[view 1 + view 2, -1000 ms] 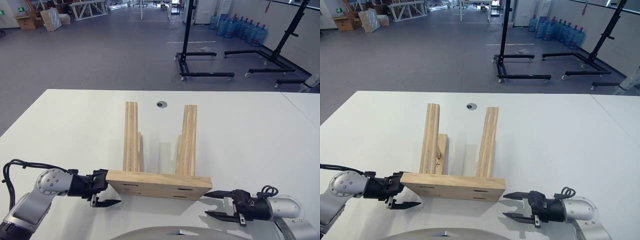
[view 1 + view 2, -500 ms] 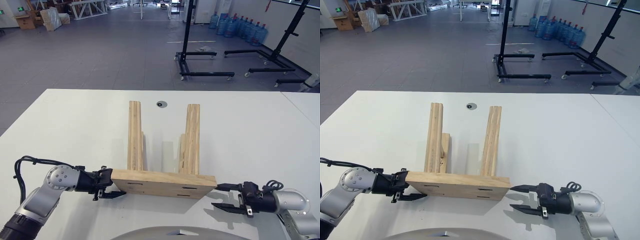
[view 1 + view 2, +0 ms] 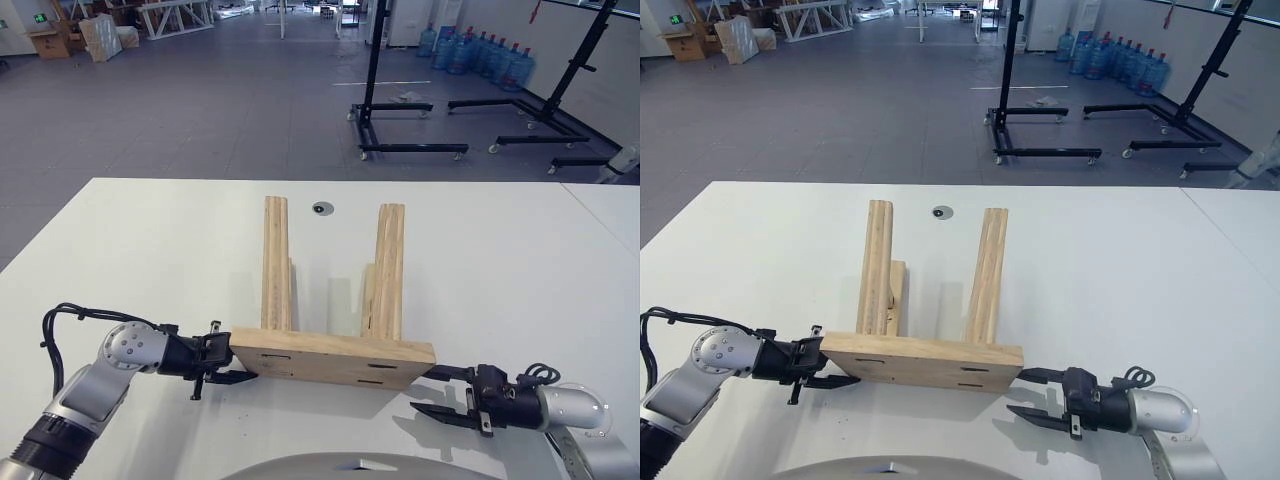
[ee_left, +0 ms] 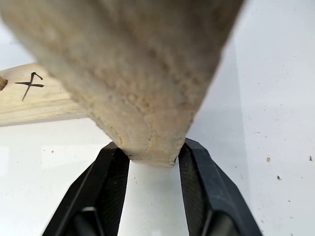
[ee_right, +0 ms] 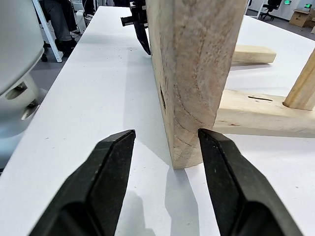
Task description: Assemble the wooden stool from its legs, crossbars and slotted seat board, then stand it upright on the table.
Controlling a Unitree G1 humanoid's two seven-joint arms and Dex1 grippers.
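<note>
- The wooden stool point(image 3: 300, 352) is laid on its side on the white tabletop point(image 3: 520, 260), with the seat board point(image 3: 350, 362) standing on edge at the near side.
- The left leg point(image 3: 275, 262) and the right leg point(image 3: 385, 268) are pointed away across the tabletop, roughly parallel.
- A shorter wooden piece point(image 3: 896, 290) is seen just beside the left leg.
- The left claw point(image 3: 228, 361) is clamped on the seat board's left end, and both fingers point(image 4: 110, 172) are pressed against its faces.
- The right claw point(image 3: 420, 390) is held open at the board's right end. One finger point(image 5: 224, 162) is just beside one face, and the other point(image 5: 115, 162) is kept apart from the opposite face.
- A small round fitting point(image 3: 321, 208) is set in the tabletop beyond the legs.
</note>
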